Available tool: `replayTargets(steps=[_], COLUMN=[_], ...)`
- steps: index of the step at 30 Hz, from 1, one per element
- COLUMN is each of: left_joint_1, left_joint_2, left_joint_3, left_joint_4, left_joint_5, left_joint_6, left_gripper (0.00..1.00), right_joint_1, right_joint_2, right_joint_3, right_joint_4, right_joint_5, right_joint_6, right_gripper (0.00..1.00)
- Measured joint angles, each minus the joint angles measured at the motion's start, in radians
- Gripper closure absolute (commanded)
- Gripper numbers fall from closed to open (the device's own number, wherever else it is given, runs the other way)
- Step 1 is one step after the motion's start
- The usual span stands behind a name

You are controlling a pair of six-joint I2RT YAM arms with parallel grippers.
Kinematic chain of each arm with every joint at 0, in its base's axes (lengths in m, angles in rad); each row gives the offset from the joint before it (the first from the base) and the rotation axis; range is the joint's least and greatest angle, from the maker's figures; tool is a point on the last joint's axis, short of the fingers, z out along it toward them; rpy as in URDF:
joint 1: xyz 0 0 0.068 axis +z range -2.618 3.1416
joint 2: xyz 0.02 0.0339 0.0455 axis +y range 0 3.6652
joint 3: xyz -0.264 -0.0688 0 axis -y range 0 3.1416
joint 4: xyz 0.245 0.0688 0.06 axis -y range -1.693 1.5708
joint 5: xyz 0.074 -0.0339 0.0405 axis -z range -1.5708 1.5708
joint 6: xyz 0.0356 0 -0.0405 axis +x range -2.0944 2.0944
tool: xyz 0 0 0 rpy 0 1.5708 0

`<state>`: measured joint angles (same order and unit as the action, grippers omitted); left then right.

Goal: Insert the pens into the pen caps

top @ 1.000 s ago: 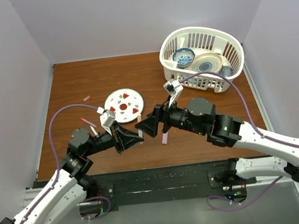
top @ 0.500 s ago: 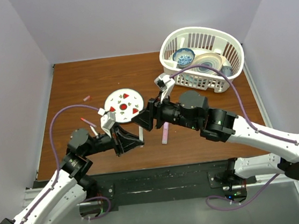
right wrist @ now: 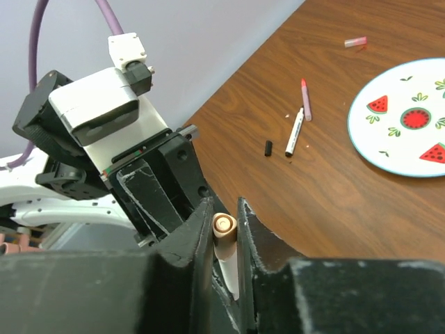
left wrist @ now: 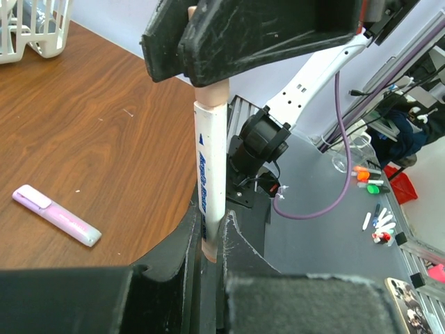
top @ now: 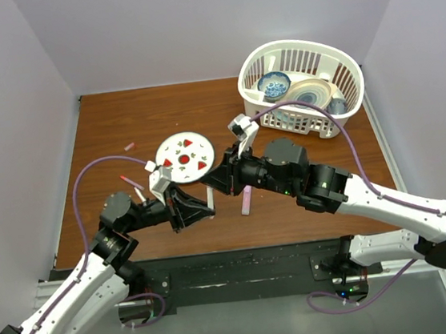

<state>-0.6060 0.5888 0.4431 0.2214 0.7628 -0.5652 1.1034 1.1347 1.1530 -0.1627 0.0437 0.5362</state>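
A white plastic pen with blue lettering (left wrist: 208,167) is held off the brown wooden bench (top: 120,114), between the two claws near the middle of the bench's front edge. The left claw (left wrist: 208,240) is closed narrowly on the lower part of the barrel, just above a peach-coloured bottom end. The right claw (right wrist: 224,219) is drawn in narrow over the opposite end. A short peach-coloured end piece (right wrist: 224,224) is pinched there between its fingers. Whether that piece is a cap or part of the pen cannot be told.

A thick pale pink plastic marker (left wrist: 55,216) is seen lying flat on the bench, close under the right claw in the overhead view and touched by neither claw.

Towards the left side of the bench, a thin reddish pink pen (right wrist: 305,90) and a thin white pen with a dark tip (right wrist: 295,132) are laid just beside each other. A tiny dark tubular cap (right wrist: 268,148) lies just beside that dark tip. A short pink plastic cap (right wrist: 355,42) lies farther back, well apart from them.

A round white plate painted with watermelon slices (right wrist: 410,118) is set to the right of those pens and behind the claws. A white slotted plastic basket (top: 315,128) stands at the right rear corner, with blue-and-white bowls (top: 274,86) inside it.
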Motion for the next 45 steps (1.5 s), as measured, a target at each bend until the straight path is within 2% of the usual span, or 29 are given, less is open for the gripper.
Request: replayTargets(steps=[4,12,25,32,45], left_joint_1=[0.0,-0.011,-0.018,-0.019,-0.018], left_joint_2=[0.002,0.077,0.107,0.116,0.198], left_joint_3=[0.0,-0.002,-0.023,-0.025,-0.025], left_joint_4=[0.01,0.031,0.142,0.142,0.114], left_joint_5=[0.005,0.046,0.083,0.1,0.151], left_joint_6=[-0.024,-0.055,-0.097,-0.055,-0.014], left_gripper=[1.0,1.0,1.0,1.0,1.0], right_joint_1=[-0.005,-0.026,-0.042,-0.052,-0.058], right_joint_2=[-0.018,-0.098,-0.148,-0.145,-0.142], right_joint_3=[-0.029,-0.19,-0.301,-0.311,-0.311], right_joint_4=[0.029,0.153,0.317,0.328,0.229], right_joint_5=[-0.032,-0.065,-0.141,-0.197,-0.218], right_joint_6=[-0.006,0.02,0.059,0.054,-0.006], right_gripper=[1.0,1.0,1.0,1.0,1.0])
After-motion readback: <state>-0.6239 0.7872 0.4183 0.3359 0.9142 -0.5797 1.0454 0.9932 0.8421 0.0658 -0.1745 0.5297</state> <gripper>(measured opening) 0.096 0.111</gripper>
